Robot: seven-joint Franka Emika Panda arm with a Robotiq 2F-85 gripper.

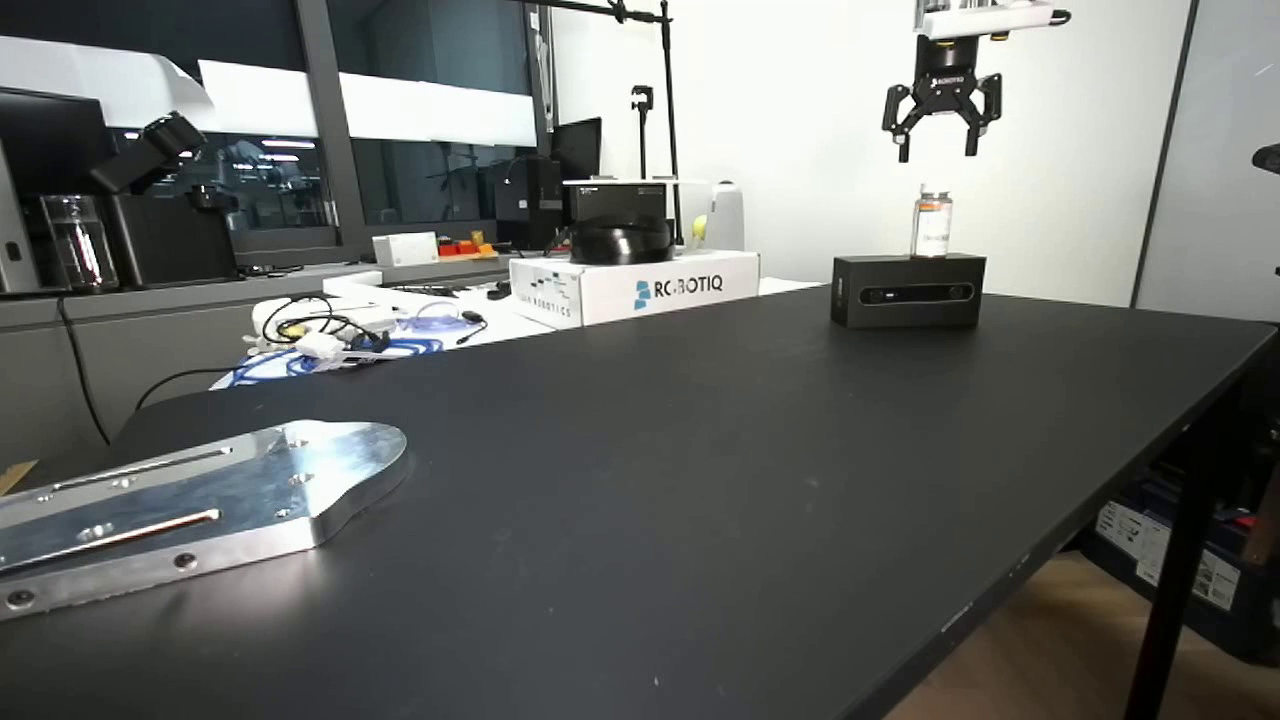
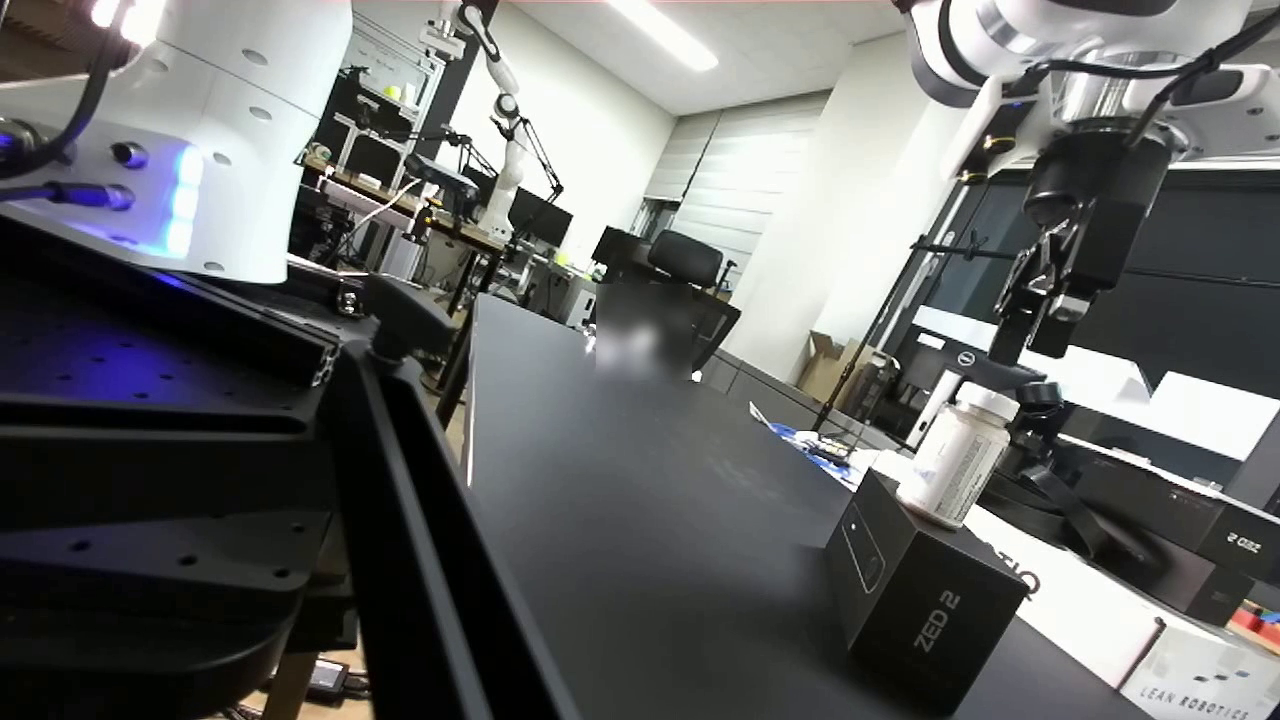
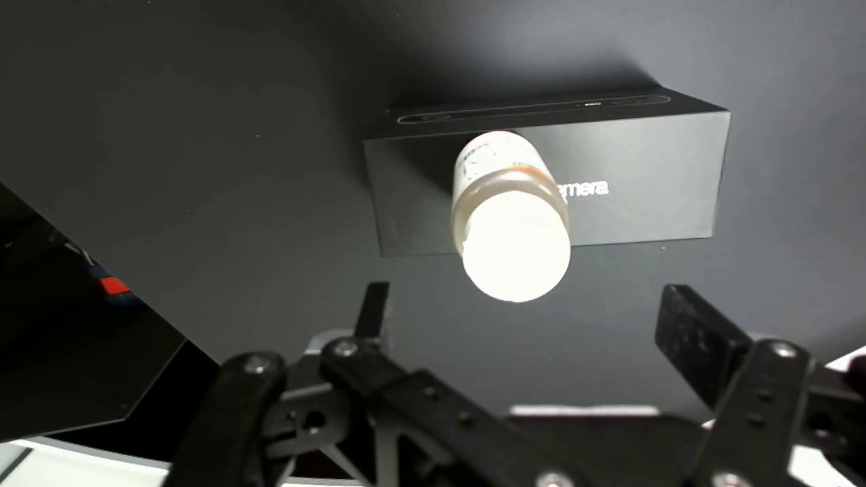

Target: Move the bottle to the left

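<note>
The bottle is small and whitish with a white cap and a reddish band. It stands upright on the low black box in both exterior views (image 1: pixel 932 232) (image 2: pixel 955 465) and in the wrist view (image 3: pixel 511 210). The black box (image 1: pixel 905 295) lies on the dark table; it also shows in an exterior view (image 2: pixel 925 620) and in the wrist view (image 3: pixel 649 179). My gripper (image 1: pixel 937 153) is open and empty above the bottle, apart from it, fingers pointing down. It also shows in an exterior view (image 2: pixel 1032 345). In the wrist view its fingertips (image 3: pixel 528 311) are spread wider than the cap.
The dark table (image 1: pixel 700 470) has an open edge near the box. A shiny metal plate (image 1: pixel 230 490) lies at its far end from the box. A white Robotiq carton (image 1: pixel 660 288) stands beyond the table, with cables (image 1: pixel 335 335) beside it. The robot base (image 2: pixel 170 150) shows in an exterior view.
</note>
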